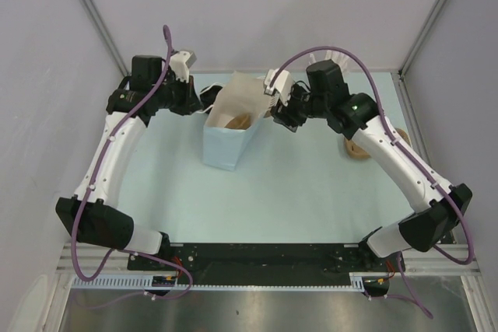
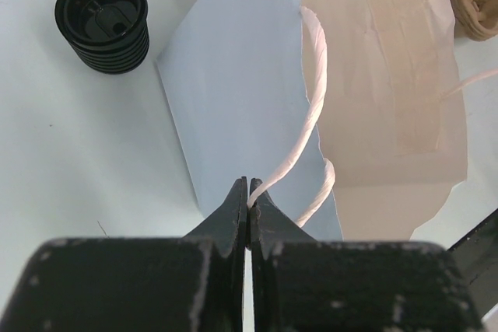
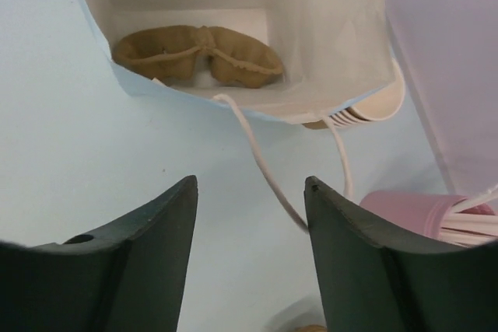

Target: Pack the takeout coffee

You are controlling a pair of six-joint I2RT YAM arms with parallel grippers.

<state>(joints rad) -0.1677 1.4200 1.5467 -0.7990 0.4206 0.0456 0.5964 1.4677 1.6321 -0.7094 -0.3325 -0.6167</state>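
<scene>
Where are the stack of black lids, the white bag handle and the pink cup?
stack of black lids [image 2: 102,21]: left wrist view, top lid
white bag handle [image 2: 314,106]: left wrist view, mid-cord
pink cup [image 3: 405,211]: right wrist view, side wall

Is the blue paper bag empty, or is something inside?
Not empty. The bag gapes open, and a brown crumpled thing lies on its white bottom.
</scene>
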